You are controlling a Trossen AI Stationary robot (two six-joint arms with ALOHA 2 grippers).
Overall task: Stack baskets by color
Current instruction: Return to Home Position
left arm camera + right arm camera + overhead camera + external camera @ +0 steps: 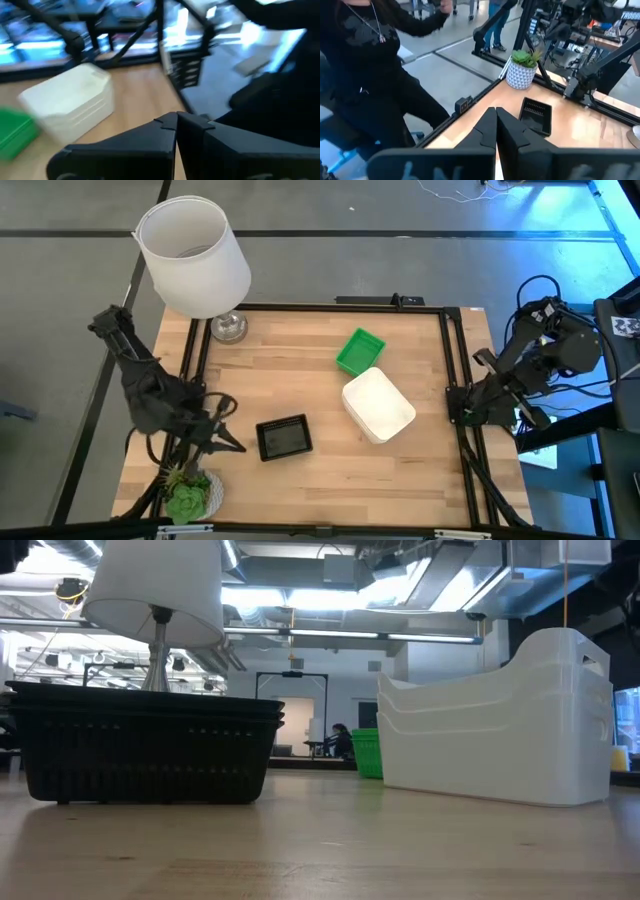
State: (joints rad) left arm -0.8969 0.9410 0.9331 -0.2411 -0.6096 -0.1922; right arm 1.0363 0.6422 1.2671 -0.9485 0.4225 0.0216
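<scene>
Three stacks of baskets stand on their bottoms on the wooden table. The green stack is toward the far side, and the white stack sits just near of it. The black stack is left of centre, toward the near edge. My left gripper is shut and empty, raised just left of the black stack and pointing right. My right gripper is shut and empty, raised over the table's right edge.
A lamp with a large white shade stands at the far left corner. A small potted plant stands at the near left corner. A person in dark clothes is close beside the table. Bare wood lies between the stacks.
</scene>
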